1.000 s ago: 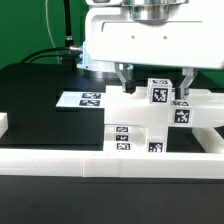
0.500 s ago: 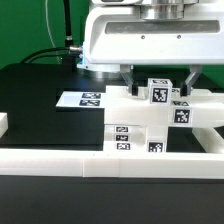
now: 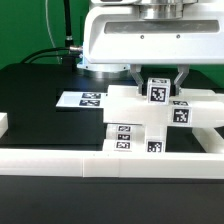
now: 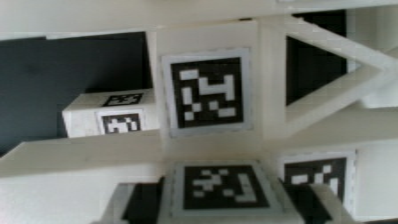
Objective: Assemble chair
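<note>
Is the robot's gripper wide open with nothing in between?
No, the gripper is shut, its fingers pressing on both sides of an upright tagged chair part in the exterior view.

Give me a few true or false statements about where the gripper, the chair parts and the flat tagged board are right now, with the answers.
1. The gripper is shut on the upright tagged part. True.
2. The marker board lies to the exterior view's right of the chair parts. False: it lies to their left.
3. The table is black. True.
4. The border rail runs behind the chair parts. False: it runs in front of them, nearest the camera.
</note>
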Robot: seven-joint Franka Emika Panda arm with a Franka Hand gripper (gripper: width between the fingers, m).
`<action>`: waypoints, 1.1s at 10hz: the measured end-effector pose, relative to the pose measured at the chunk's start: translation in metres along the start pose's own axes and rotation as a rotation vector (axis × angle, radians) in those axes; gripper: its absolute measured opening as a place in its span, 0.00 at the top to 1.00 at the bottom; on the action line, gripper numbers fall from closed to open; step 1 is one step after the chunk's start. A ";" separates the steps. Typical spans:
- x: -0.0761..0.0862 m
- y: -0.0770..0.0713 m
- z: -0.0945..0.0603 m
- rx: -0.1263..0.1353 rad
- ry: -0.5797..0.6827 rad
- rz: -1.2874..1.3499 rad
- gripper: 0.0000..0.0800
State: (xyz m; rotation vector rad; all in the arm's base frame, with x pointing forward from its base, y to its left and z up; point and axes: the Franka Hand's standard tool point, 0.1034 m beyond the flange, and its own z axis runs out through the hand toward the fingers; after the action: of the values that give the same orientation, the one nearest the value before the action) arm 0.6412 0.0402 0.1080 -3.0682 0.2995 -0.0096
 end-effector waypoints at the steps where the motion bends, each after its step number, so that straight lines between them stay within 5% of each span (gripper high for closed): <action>1: 0.000 0.000 0.000 0.004 -0.001 0.084 0.65; 7: -0.002 -0.004 0.002 0.014 0.002 0.438 0.66; 8: -0.001 -0.004 0.001 0.015 0.004 0.434 0.60; 9: -0.003 -0.004 -0.007 0.022 0.012 0.431 0.39; 10: -0.009 -0.003 -0.013 0.027 0.012 0.425 0.39; 11: -0.020 -0.007 -0.021 0.029 0.011 0.416 0.23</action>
State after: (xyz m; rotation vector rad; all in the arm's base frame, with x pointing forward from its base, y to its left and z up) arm 0.6229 0.0494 0.1298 -2.9135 0.9192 -0.0116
